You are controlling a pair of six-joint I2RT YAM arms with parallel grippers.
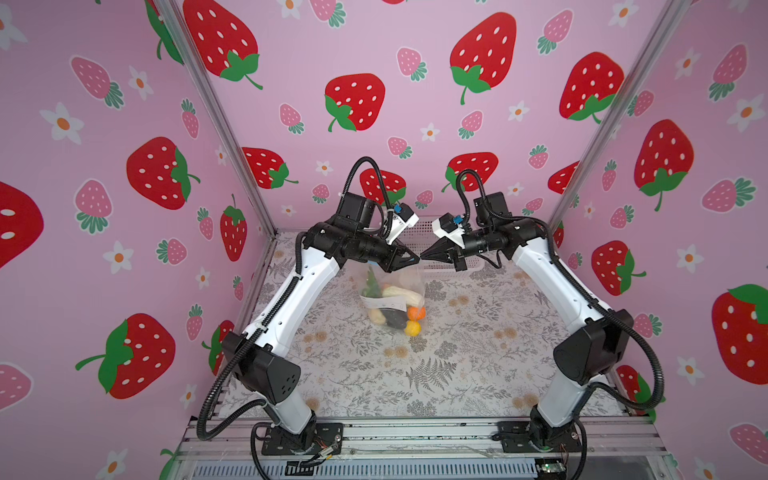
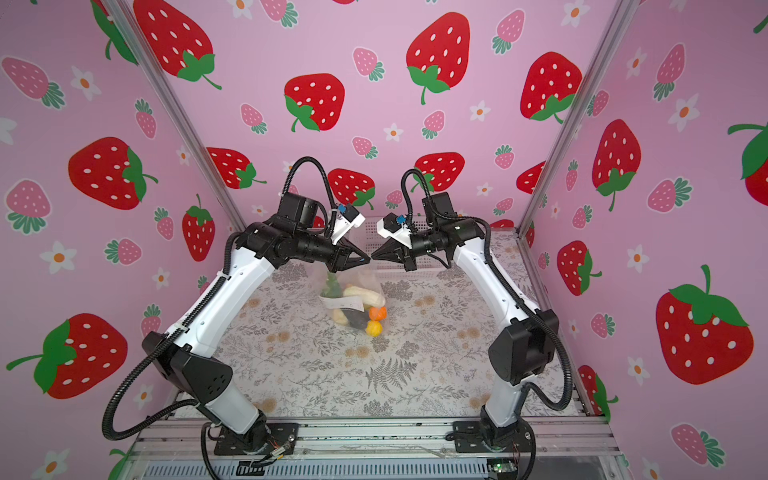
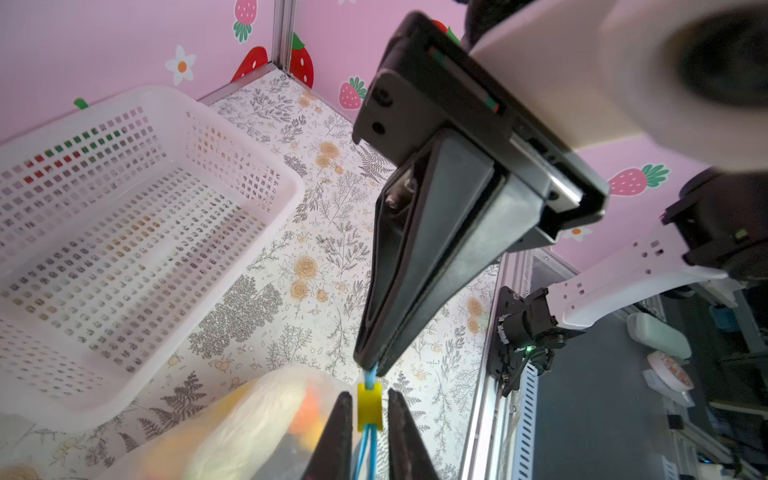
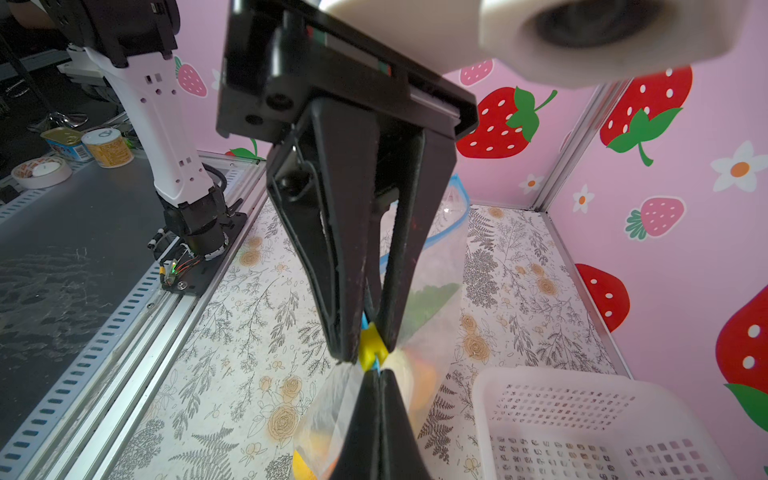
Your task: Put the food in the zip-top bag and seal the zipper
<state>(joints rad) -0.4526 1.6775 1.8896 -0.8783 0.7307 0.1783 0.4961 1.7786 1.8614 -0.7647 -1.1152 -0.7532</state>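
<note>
The small yellow plastic slider of the narrow light blue zipper sits between the fingertips of the left gripper. The fingers stand close on either side of it. The right wrist view suggests contact and the left wrist view shows a sliver of gap, so I cannot tell whether they pinch it. Just past the slider, tip to tip with the left fingers, the right gripper is clamped shut on the zipper's end. Behind the left fingers the two blue strips run apart, so the mouth looks unsealed there.

Below both sets of fingers the clear crinkly zip-top bag hangs over the floral-print table, with the small toy food inside. The film is probably thin, soft and slippery, and the load light. The stiffer strip and the slider look like the sensible places to hold. Beyond the fingers stands a white perforated plastic basket.

In both top views the black fingers hide the slider. The wrist views blur the food, and how far the track is shut cannot be made out.
</note>
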